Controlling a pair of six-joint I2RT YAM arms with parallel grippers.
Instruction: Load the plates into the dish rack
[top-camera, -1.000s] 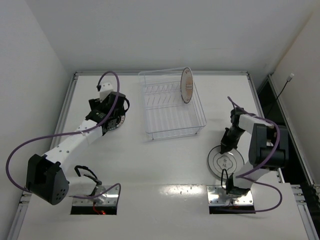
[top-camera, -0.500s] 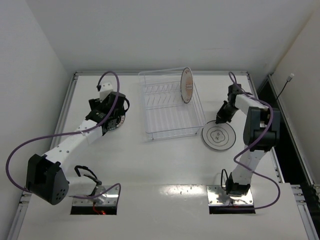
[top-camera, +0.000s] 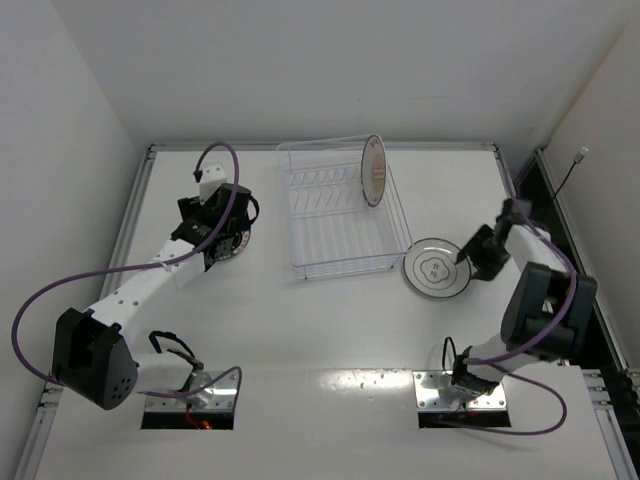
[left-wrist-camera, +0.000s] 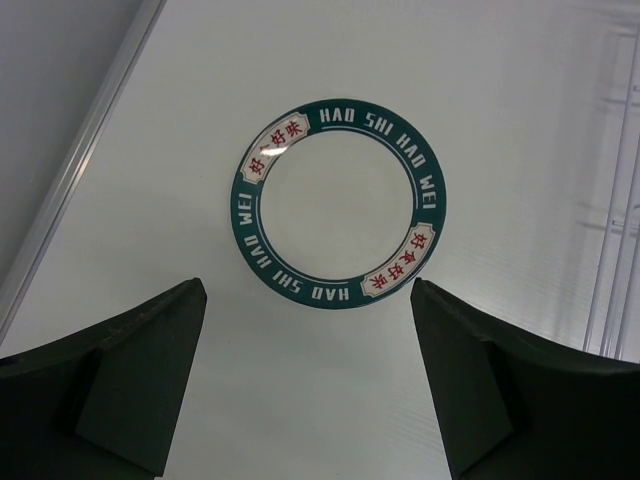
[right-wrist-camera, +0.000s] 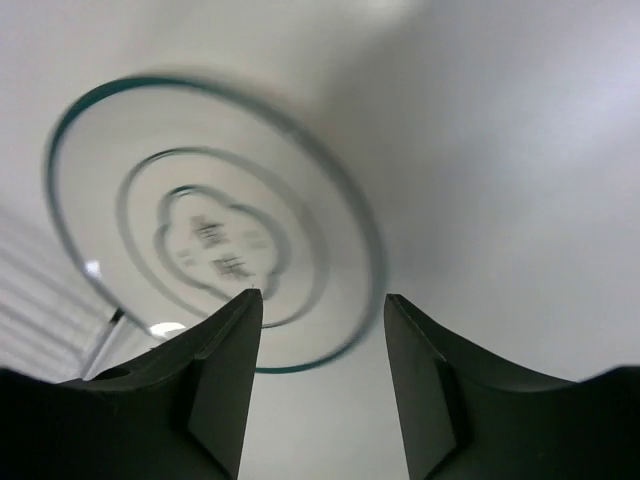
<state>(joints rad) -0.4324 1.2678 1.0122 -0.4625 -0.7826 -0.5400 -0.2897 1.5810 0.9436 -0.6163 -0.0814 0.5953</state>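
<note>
The clear dish rack (top-camera: 330, 235) stands at the back middle of the table. One plate with an orange centre (top-camera: 373, 170) stands upright in its right end. A white plate with a thin dark rim (top-camera: 437, 268) (right-wrist-camera: 150, 190) lies flat on the table just right of the rack. My right gripper (top-camera: 467, 256) (right-wrist-camera: 322, 296) is open at this plate's right edge, with nothing between its fingers. A plate with a dark green lettered band (left-wrist-camera: 340, 200) lies flat left of the rack. My left gripper (top-camera: 218, 238) (left-wrist-camera: 308, 290) hovers open above it and hides most of it in the top view.
A raised metal rail (top-camera: 133, 215) runs along the table's left edge and another (top-camera: 512, 190) along the right. White walls close in at the back and sides. The rack's wire side (left-wrist-camera: 620, 200) shows at the right edge of the left wrist view.
The right arm moved the white plate from the near right of the table to beside the rack. Its gripper then opened and swung to the plate's right. The left arm stayed still.
</note>
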